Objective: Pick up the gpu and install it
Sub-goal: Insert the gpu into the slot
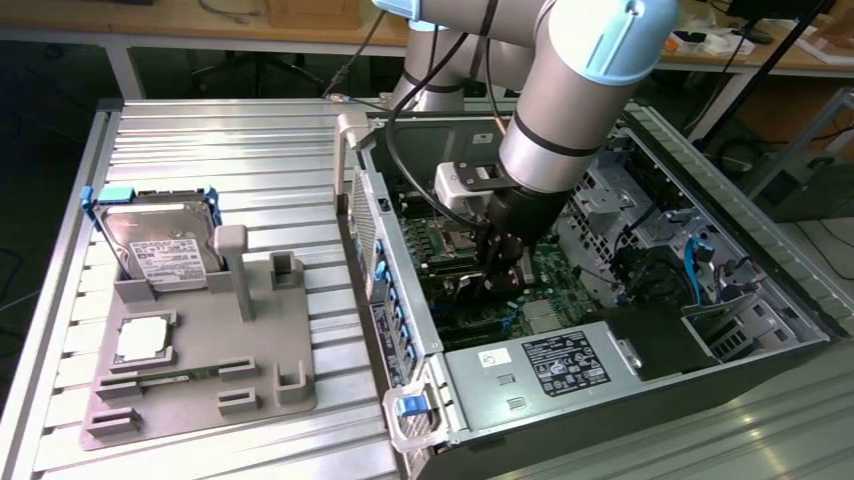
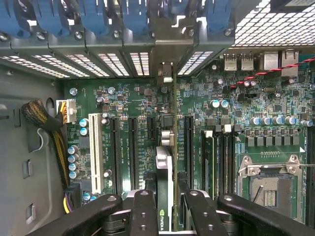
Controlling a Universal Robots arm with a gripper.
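My gripper [image 1: 501,268] reaches down into the open computer case [image 1: 400,330], just above the green motherboard [image 2: 123,98]. It is shut on the gpu [image 2: 165,167], which appears edge-on in the wrist view as a thin green card with a cooler and a green logo between my black fingers [image 2: 142,209]. The card stands upright over the motherboard, in line with the long black expansion slots [image 2: 188,142]. Its metal end points at the rear slot opening [image 2: 166,71]. In the exterior view the gpu [image 1: 470,290] is a dark shape under the gripper, mostly hidden by it.
A grey fixture plate [image 1: 200,375] on the exterior view's left holds a hard drive [image 1: 160,240] and a processor [image 1: 144,340]. Inside the case are the power supply [image 1: 561,365], the empty processor socket [image 2: 268,189], a white slot [image 2: 96,152], cables [image 2: 42,115] and blue rear clips [image 2: 133,14].
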